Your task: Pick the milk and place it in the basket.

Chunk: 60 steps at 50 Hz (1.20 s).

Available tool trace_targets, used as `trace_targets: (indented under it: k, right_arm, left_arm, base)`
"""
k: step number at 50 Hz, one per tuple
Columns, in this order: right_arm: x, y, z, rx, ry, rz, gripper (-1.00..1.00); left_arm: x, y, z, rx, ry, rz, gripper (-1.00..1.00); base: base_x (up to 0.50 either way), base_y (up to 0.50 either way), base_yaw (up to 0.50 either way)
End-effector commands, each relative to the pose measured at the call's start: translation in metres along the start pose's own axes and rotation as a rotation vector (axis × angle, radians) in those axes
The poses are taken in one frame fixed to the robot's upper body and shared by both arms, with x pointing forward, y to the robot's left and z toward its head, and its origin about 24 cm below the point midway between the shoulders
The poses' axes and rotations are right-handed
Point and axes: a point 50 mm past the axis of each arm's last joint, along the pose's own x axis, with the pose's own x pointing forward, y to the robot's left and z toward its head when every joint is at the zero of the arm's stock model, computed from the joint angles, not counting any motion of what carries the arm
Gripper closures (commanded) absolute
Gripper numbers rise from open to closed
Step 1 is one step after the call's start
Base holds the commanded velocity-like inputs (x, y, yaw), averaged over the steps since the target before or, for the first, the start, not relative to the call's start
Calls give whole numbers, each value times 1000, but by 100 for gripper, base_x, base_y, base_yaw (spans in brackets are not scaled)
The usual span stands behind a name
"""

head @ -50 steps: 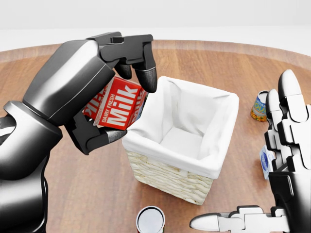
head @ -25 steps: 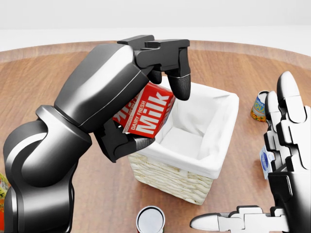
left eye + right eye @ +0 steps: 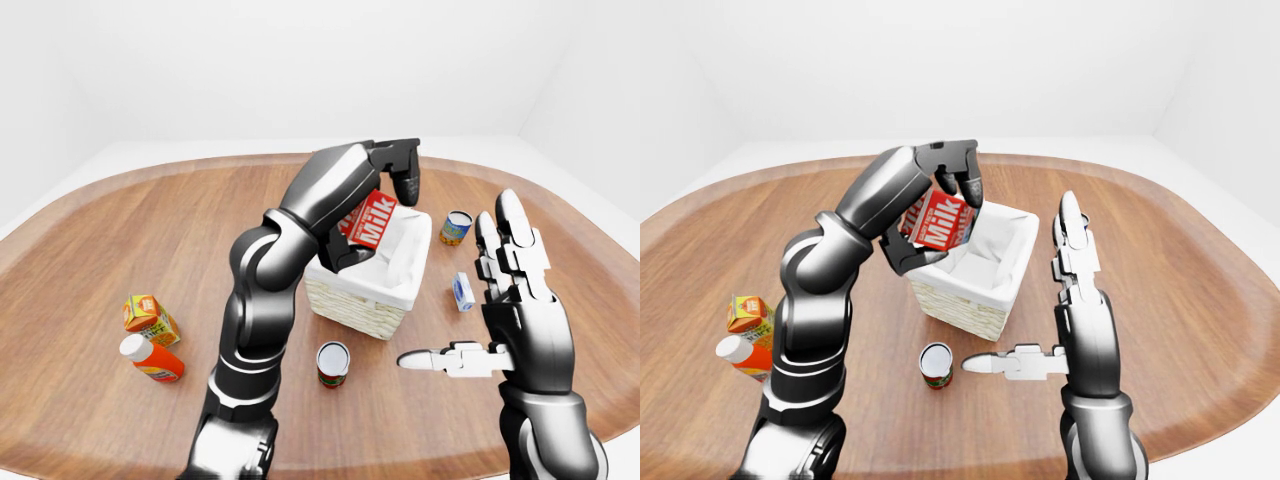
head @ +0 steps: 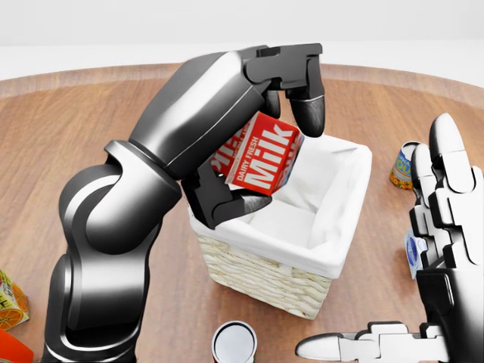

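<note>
Milk carried rightward, seemingly over basket.

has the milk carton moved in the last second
Yes. The milk carton, held in the left hand, shifted rightward in the head view, now over the basket opening.

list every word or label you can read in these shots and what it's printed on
"Milk", in big white letters on the red milk carton held by the left hand over the basket.
"DAIRY FRESH", in small white letters beside it on the same carton.
More white lettering on the carton's adjoining face is cut off by the fingers: unreadable.
Labels on the yellow can, small blue-and-white carton, orange carton and orange bottle: too small to read.
</note>
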Motion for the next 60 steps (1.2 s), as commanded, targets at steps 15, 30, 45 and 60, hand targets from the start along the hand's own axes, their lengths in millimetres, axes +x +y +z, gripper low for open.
trace_targets:
  k: [15, 30, 45, 60]
  right_arm:
    - [-1, 0, 0, 3, 1, 0, -100]
    - [-1, -1, -1, 6, 7, 1, -100]
    - [-2, 0, -2, 7, 15, 2, -100]
    - [-2, 1, -2, 9, 16, 5, -100]
  left_arm:
    - [38, 3, -15, -65, 26, 31, 100]
    - [57, -12, -43, -122, 144, 10, 100]
    - [64, -21, -40, -142, 142, -3, 100]
    - [76, -31, -35, -163, 146, -20, 100]
  base:
    - [0, 0, 0]
    - [0, 0, 0]
    - [0, 0, 0]
    - [0, 0, 0]
